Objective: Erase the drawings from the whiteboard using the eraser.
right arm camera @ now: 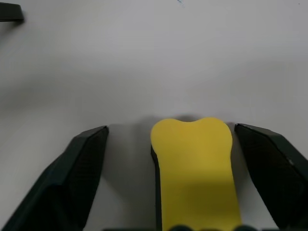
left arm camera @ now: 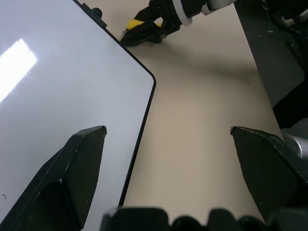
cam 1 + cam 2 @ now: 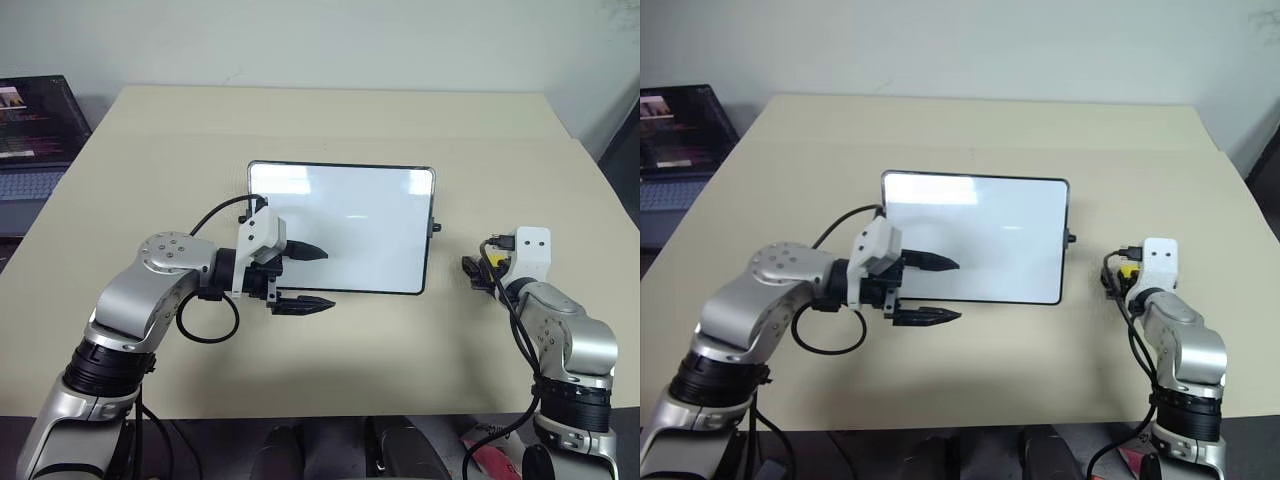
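Observation:
The whiteboard (image 3: 350, 225) stands up in the middle of the table, its glossy surface looking blank; the drawings are too small to make out. My left gripper (image 3: 328, 278) stands open at the board's near edge, one finger in front of the white surface and the other over the table in front of it. To the right of the board, my right gripper (image 1: 171, 130) is open, and the yellow eraser (image 1: 192, 168) lies between its fingers. There is a clear gap between the eraser and one finger, while the other finger sits close beside it. In the left wrist view the eraser (image 2: 134, 22) shows past the board's corner.
A laptop (image 3: 30, 130) with a lit screen sits off the table's far left corner. The tan table (image 3: 330, 120) stretches well beyond the board on all sides. A black cable (image 3: 210, 320) loops from my left wrist.

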